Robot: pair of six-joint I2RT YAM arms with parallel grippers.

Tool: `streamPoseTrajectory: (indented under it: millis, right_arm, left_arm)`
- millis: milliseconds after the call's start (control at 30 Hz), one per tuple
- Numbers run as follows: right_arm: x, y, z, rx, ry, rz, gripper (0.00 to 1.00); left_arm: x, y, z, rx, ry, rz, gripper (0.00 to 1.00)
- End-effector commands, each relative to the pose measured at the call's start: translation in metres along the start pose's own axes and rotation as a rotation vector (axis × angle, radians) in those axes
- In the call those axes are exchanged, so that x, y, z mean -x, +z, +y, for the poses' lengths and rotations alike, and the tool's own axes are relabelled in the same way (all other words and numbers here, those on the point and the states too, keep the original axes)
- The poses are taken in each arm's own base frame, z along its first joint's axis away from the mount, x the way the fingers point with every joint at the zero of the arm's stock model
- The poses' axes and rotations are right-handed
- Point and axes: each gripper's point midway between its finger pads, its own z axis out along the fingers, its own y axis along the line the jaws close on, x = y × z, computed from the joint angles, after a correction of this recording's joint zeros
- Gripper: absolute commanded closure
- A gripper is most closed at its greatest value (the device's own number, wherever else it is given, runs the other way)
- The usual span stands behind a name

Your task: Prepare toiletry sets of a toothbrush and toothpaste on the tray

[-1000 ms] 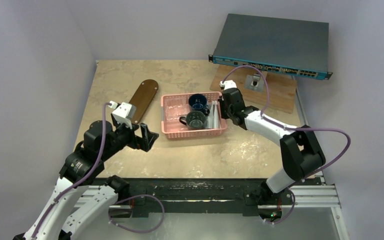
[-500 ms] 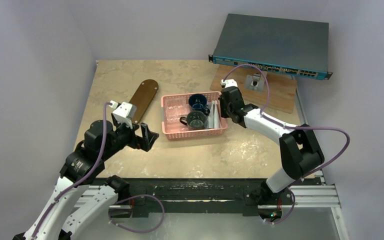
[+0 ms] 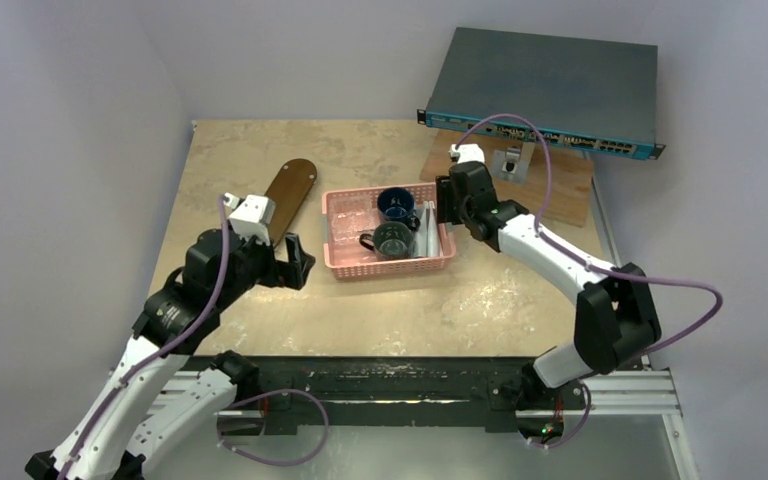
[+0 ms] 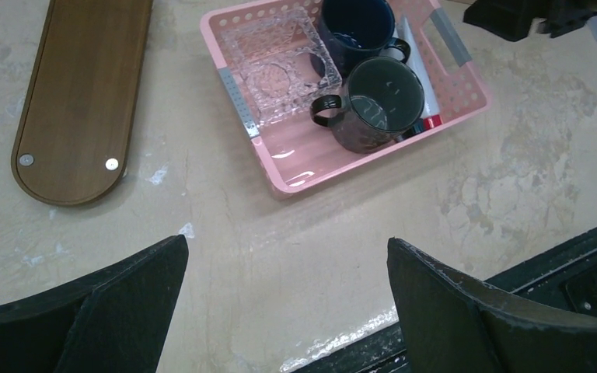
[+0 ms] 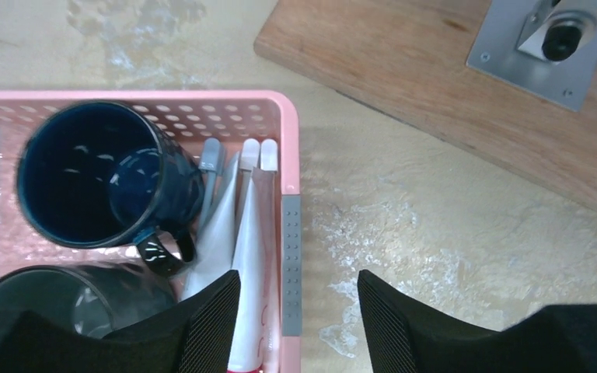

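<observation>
A fixed camera overlooks the table (image 3: pixel 260 150) from its near edge; both wrist cameras face down, the right closest; all share the pink basket (image 3: pixel 390 266).

Dark brown oblong tray (image 3: pixel 286 198) flat, left of pink basket (image 3: pixel 390 268). Pale toothpaste (image 5: pixel 250 249) tubes and blue-grey toothbrush (image 5: pixel 211 158) side by side along basket's right wall.
</observation>
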Motion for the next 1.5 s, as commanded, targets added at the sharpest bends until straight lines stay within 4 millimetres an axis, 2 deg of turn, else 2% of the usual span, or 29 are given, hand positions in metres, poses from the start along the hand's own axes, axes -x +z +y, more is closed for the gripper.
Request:
streamPoseTrajectory:
  millis: [0,133,300,500,733,967,1300,1467]
  right_arm:
    - [0.046,-0.032,0.007,0.06,0.054,-0.104,0.4]
    - [0.053,-0.049,0.025,0.136,0.061,-0.114,0.37]
    - [0.054,-0.074,0.054,0.211,0.052,-0.146,0.36]
    - [0.044,-0.094,0.08,0.3,0.056,-0.14,0.35]
    - [0.033,-0.111,0.086,0.383,0.07,-0.128,0.35]
    - [0.031,-0.133,0.084,0.442,0.097,-0.148,0.3]
    - [0.031,-0.152,0.081,0.474,0.107,-0.146,0.29]
    - [0.028,-0.157,0.079,0.476,0.114,-0.127,0.29]
  left_arm:
    - [0.009,0.013,0.012,0.101,-0.055,0.0,0.0]
    - [0.015,0.023,0.021,0.165,-0.108,0.029,0.0]
    - [0.033,0.039,0.046,0.268,-0.205,0.045,0.01]
    - [0.056,0.068,0.072,0.372,-0.302,0.05,0.04]
    - [0.099,0.115,0.098,0.459,-0.376,0.024,0.04]
    - [0.124,0.159,0.132,0.531,-0.405,0.027,0.04]
    - [0.141,0.227,0.17,0.502,-0.468,0.082,0.03]
    - [0.133,0.265,0.196,0.511,-0.486,0.154,0.03]
